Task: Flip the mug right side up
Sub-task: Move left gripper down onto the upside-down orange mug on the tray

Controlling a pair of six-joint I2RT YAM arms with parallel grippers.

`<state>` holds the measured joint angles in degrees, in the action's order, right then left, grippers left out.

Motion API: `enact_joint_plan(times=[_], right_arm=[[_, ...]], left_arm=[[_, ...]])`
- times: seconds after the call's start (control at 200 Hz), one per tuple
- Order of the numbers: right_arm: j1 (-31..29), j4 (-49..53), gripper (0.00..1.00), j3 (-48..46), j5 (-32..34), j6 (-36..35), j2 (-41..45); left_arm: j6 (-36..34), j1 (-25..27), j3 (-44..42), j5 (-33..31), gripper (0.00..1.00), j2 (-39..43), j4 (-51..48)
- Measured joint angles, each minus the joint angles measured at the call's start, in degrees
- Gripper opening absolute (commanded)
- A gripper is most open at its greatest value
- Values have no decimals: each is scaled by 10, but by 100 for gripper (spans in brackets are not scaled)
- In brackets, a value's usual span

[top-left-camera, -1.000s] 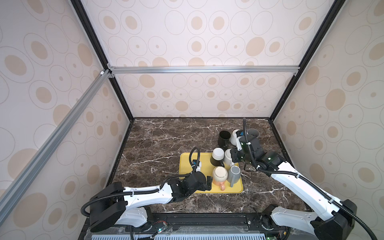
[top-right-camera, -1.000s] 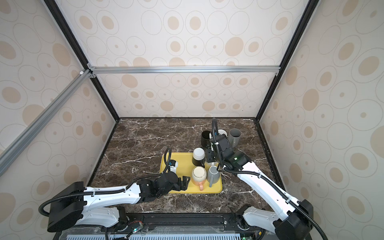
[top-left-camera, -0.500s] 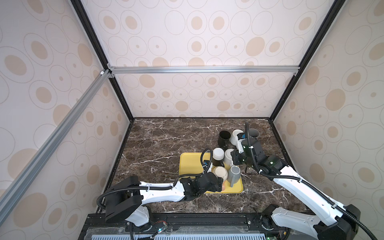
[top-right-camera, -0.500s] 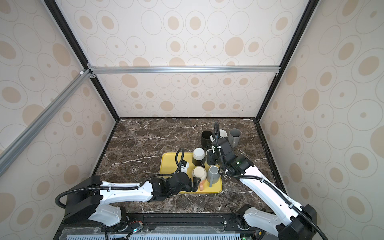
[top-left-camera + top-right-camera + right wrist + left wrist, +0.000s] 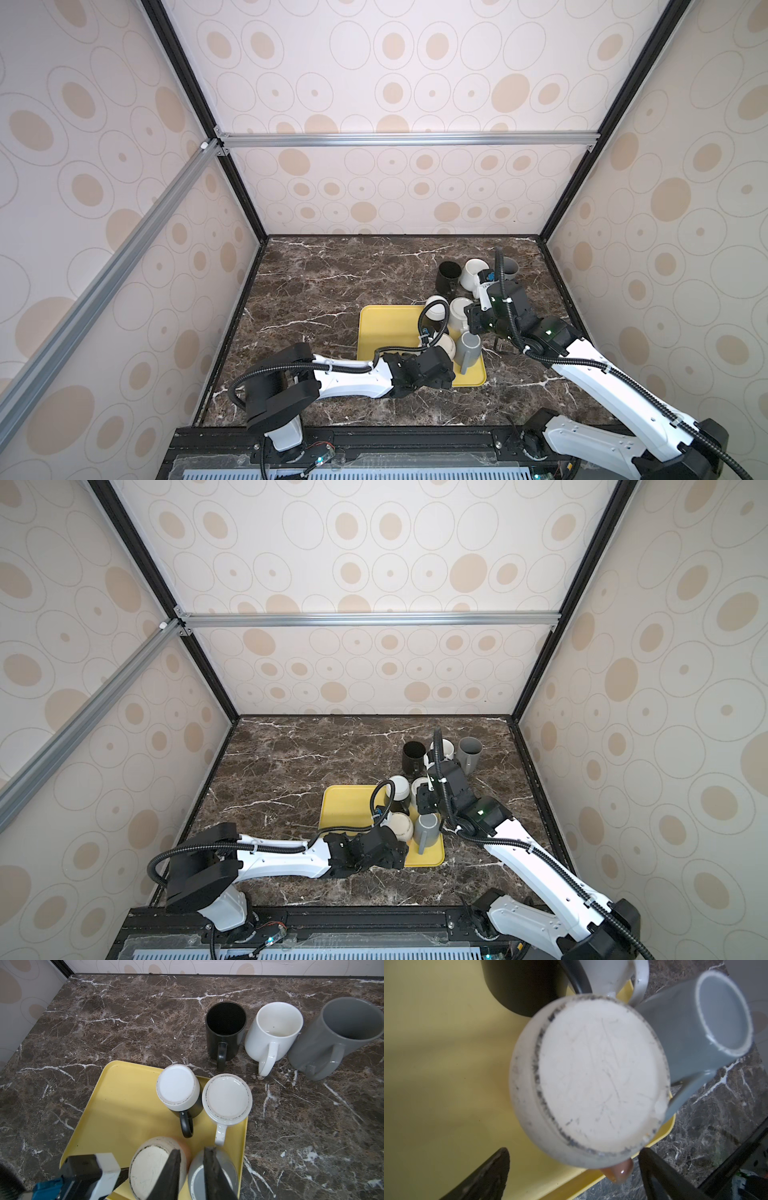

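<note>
**Before the cup can flip, get a good hold**

Because the cream mug sits bottom up on the yellow tray, at the side near the robot, it needs a grab first. The left gripper is wide open and holds nothing. The mug's orange handle pokes out between its two fingers. I think the fingers should go around the round sides, squeeze slowly, lift the mug up, and only then turn it over. The gray mug stands right beside it, so a fast turn could bump it. The right gripper hangs over that gray mug, jaws almost together; I cannot tell if it pinches the rim.
</note>
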<state>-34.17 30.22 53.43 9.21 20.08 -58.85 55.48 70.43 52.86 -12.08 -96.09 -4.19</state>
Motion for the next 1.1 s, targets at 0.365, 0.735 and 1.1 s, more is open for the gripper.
enact_joint_plan(times=[0.365,0.735,1.1], right_arm=[[0,-4,23,-4,0,0,2],[0,-12,23,-4,-2,2,2],[0,-16,23,-4,-4,3,2]], left_arm=[[4,1,2,2,95,-10,-20],[21,0,-31,-29,83,23,-58],[3,0,-7,-33,58,13,-65]])
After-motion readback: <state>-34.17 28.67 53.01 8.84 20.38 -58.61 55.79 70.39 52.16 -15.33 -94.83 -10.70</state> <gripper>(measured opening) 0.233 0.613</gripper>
